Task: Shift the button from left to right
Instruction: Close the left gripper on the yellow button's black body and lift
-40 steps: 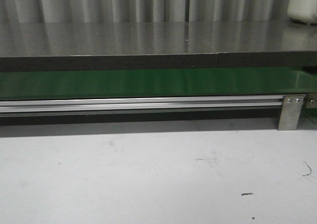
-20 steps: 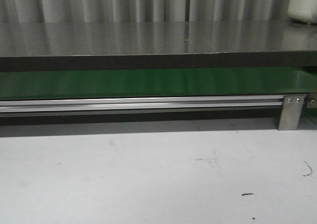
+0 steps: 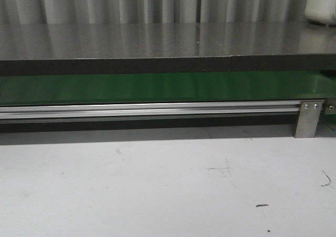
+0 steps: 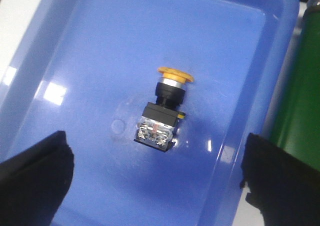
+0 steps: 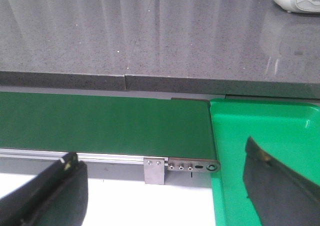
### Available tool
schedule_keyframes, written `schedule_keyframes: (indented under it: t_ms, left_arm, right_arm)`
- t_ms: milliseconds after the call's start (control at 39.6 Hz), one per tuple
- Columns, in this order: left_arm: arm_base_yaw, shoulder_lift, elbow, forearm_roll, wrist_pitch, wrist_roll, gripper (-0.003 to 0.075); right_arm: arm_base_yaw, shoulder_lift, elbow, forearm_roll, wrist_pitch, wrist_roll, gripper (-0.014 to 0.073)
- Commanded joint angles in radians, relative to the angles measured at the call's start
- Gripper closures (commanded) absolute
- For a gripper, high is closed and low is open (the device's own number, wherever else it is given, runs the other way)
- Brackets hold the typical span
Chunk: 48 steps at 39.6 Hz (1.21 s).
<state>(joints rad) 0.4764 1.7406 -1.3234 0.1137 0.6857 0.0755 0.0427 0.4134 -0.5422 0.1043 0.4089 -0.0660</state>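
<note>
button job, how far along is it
Nothing looks done yet. The button lies on its side in the blue tray, untouched, with the left gripper open above it, jaws apart on either side. The right gripper is open by the green belt and green tray. Grasping, carrying and placing remain.

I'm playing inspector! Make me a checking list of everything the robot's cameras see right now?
Surface: green belt runs across, nothing on it; white table in front has small dark marks.
Job's things: the button lies on its side in the blue tray, orange cap pointing away from the fingers.
Clutter: green tray at the belt's end, nothing seen in the part shown.
Grippers: left gripper open above the blue tray, holding nothing; right gripper open near the belt's end, holding nothing.
Cables: nothing seen.
Surroundings: grey stone counter behind the belt, a white object on it, grey curtain behind.
</note>
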Motion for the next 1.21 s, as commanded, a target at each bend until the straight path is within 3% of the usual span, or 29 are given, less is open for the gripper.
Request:
schedule_keyframes:
  t_ms: [0, 202, 454, 732, 833, 1035, 1111, 1187]
  left_arm:
    - [0.010, 0.028, -0.064, 0.002, -0.025, 0.020, 0.0081]
    - [0.038, 0.182, -0.174, 0.002, -0.009, 0.024, 0.0081]
    - [0.042, 0.313, -0.291, -0.032, 0.104, 0.102, 0.0081]
    - [0.046, 0.356, -0.310, -0.032, 0.149, 0.111, 0.0099]
    - [0.046, 0.356, -0.320, -0.032, 0.167, 0.123, 0.0213]
    - [0.046, 0.354, -0.326, -0.032, 0.184, 0.131, 0.0606]
    - [0.046, 0.351, -0.326, -0.032, 0.184, 0.131, 0.0689]
    - [0.046, 0.345, -0.326, -0.032, 0.184, 0.131, 0.0703]
  right_arm:
    - [-0.006, 0.013, -0.037, 0.002, -0.077, -0.002, -0.0050]
    - [-0.006, 0.013, -0.037, 0.002, -0.076, -0.002, -0.0050]
    - [-0.006, 0.013, -0.037, 0.002, -0.077, -0.002, -0.0050]
    - [-0.006, 0.013, -0.037, 0.002, -0.077, -0.002, -0.0050]
    - [-0.006, 0.013, -0.037, 0.002, -0.077, -0.002, -0.0050]
    - [-0.006, 0.013, -0.037, 0.002, -0.077, -0.002, -0.0050]
    - [-0.006, 0.013, -0.037, 0.002, -0.077, -0.002, -0.0050]
    - [-0.006, 0.013, -0.037, 0.002, -0.077, -0.002, -0.0050]
